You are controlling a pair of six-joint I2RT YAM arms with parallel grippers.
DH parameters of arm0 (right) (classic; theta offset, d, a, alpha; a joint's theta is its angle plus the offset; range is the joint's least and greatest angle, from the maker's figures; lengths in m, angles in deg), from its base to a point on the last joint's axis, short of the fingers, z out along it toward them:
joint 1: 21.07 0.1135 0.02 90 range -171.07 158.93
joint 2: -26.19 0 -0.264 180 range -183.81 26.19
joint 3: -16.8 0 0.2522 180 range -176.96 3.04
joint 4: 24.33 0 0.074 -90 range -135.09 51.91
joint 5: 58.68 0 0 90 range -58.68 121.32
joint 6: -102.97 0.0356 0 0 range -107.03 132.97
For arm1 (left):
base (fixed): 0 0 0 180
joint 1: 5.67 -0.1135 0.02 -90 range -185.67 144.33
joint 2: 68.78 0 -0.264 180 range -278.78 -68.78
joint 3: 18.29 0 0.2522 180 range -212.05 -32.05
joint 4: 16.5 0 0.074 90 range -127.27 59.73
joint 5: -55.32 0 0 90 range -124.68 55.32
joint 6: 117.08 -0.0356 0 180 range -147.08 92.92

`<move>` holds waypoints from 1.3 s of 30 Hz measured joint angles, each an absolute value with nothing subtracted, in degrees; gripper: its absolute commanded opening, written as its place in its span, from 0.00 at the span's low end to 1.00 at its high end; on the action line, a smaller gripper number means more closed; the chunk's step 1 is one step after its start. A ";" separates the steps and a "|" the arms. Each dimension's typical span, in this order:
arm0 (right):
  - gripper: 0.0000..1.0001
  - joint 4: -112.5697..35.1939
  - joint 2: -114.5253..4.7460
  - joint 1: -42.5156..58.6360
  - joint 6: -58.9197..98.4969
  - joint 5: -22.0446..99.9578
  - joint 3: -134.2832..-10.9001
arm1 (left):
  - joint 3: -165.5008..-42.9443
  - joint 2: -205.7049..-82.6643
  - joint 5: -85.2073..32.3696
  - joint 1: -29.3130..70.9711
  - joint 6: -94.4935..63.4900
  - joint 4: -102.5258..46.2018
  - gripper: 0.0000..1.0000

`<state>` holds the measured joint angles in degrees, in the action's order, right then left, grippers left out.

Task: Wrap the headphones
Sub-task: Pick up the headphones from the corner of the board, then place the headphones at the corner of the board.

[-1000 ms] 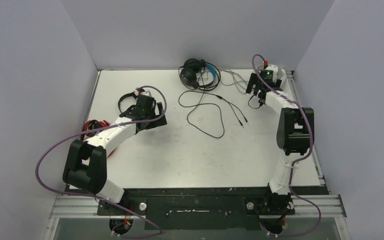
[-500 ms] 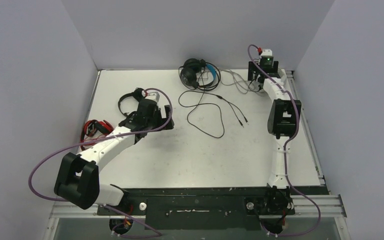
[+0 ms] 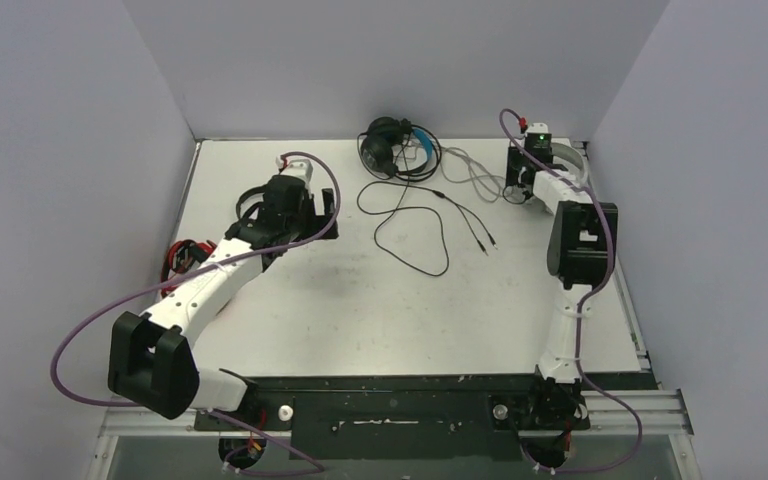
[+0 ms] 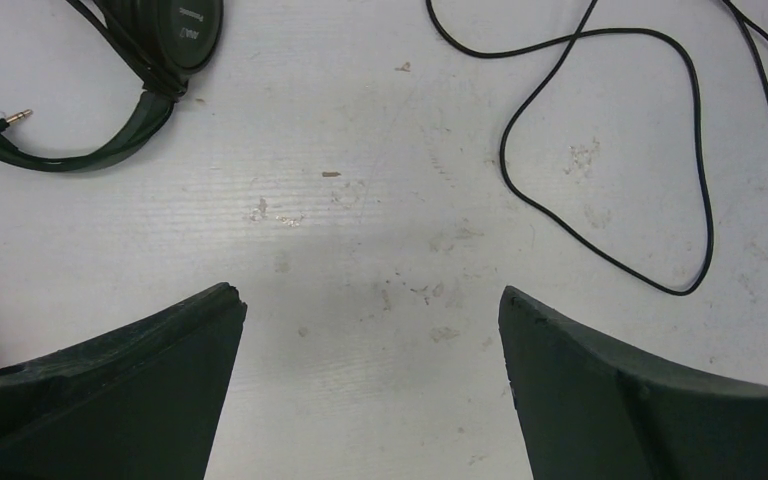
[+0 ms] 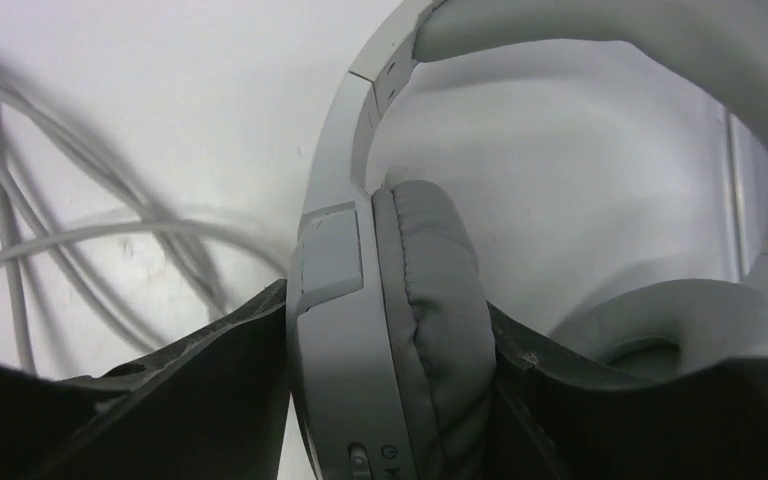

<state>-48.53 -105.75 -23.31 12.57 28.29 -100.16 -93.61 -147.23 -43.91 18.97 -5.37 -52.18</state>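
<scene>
My right gripper (image 5: 390, 312) is shut on an ear cup of the white-grey headset (image 5: 430, 300) at the far right of the table (image 3: 380, 300). In the top view that gripper (image 3: 522, 180) covers most of this headset (image 3: 563, 158). My left gripper (image 4: 368, 300) is open and empty over bare table, and in the top view it (image 3: 322, 222) is left of centre. The small all-black headset (image 4: 165, 60) lies just beyond it to the left, jack plug (image 4: 15, 118) free. The black-and-blue headset (image 3: 395, 147) lies at the far middle. The red-and-black headset (image 3: 185, 255) lies at the left edge, partly under my left arm.
A long thin black cable (image 3: 410, 215) loops across the table's middle from the black-and-blue headset and shows in the left wrist view (image 4: 660, 150). Grey cables (image 5: 60, 230) trail left from the white-grey headset. Walls close in the far, left and right sides.
My left gripper has moved away from me, toward the small black headset. My right gripper swung to the far edge and then came back over the white-grey headset.
</scene>
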 measured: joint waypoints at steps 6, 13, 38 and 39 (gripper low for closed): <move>0.45 -49.14 -84.44 -18.87 13.07 22.91 -80.46 | -93.33 -147.21 -38.38 16.31 -6.92 -51.50 0.91; 0.42 -46.06 -53.97 -1.95 13.33 21.45 -59.15 | -88.48 -145.33 -26.89 17.71 -8.80 -46.56 0.89; 0.46 -47.44 -35.30 32.73 11.65 42.36 -33.80 | -84.00 -137.75 -14.54 18.84 -8.75 -37.80 0.89; 0.46 -47.26 -35.78 33.39 11.50 41.51 -33.82 | -84.04 -138.56 -14.60 19.39 -8.91 -37.93 0.89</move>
